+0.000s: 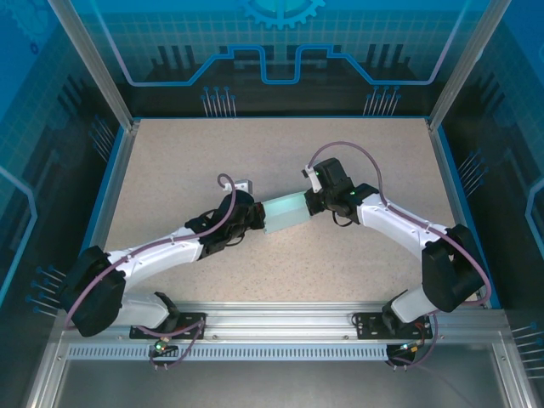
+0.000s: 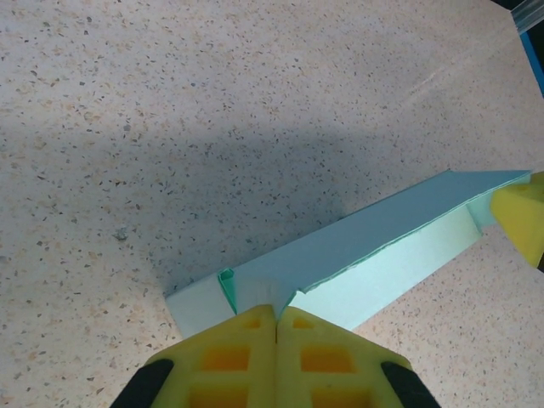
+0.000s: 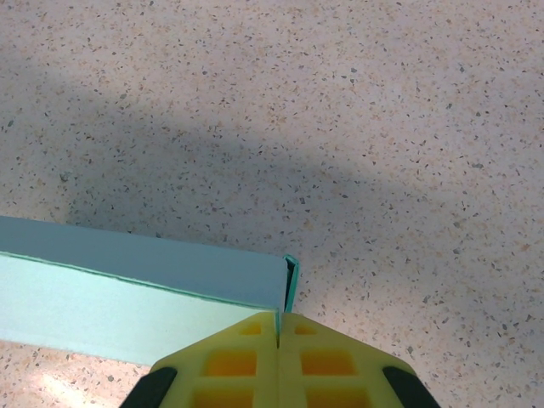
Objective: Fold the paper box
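Box: pale light-blue thin-card paper box (image 1: pixel 287 211), folded long and flat, held up above the speckled beige surface (image 1: pixel 187 153), between both arms.
Left claw (image 2: pixel 276 310): clenched, pinching the box's end flap.
Right claw (image 3: pixel 279 316): clenched at the opposite end corner; grip unclear.

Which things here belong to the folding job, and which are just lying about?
Job: paper box, pinched at its ends by the left gripper and right gripper, both shut.
Not the job: speckled table; metal rail at the near edge.
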Controlling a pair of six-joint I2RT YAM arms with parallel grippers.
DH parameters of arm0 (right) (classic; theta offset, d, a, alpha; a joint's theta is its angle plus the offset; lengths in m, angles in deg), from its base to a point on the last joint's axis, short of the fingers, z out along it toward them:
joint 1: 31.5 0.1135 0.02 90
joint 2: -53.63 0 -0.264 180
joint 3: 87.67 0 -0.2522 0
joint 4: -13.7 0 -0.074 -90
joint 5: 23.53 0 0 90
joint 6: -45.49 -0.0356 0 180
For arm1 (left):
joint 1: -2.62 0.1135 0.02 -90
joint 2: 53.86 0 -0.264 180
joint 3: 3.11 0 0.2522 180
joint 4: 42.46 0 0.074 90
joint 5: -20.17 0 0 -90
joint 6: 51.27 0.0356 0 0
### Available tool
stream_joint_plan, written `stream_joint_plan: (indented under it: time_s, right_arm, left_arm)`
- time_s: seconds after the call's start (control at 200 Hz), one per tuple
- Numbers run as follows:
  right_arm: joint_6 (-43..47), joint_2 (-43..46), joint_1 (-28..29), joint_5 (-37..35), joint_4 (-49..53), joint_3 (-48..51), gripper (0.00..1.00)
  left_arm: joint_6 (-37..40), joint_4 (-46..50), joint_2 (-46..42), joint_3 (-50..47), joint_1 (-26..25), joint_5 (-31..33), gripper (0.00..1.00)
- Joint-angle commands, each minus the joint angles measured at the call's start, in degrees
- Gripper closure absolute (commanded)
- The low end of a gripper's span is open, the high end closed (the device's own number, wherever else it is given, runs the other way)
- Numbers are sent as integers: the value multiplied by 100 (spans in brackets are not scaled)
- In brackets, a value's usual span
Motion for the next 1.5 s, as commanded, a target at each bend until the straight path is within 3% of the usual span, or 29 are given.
stream_joint_plan:
  time_s: [0.0,1.491]
  right_arm:
    - [-75,57,209,247,80,128,97]
    - [-137,70,247,215,33,234,97]
  left_arm:
    - [-238,-408,74,-59,-130,-18,98]
    - [-1085,-1065,277,-282,-173,-78,100]
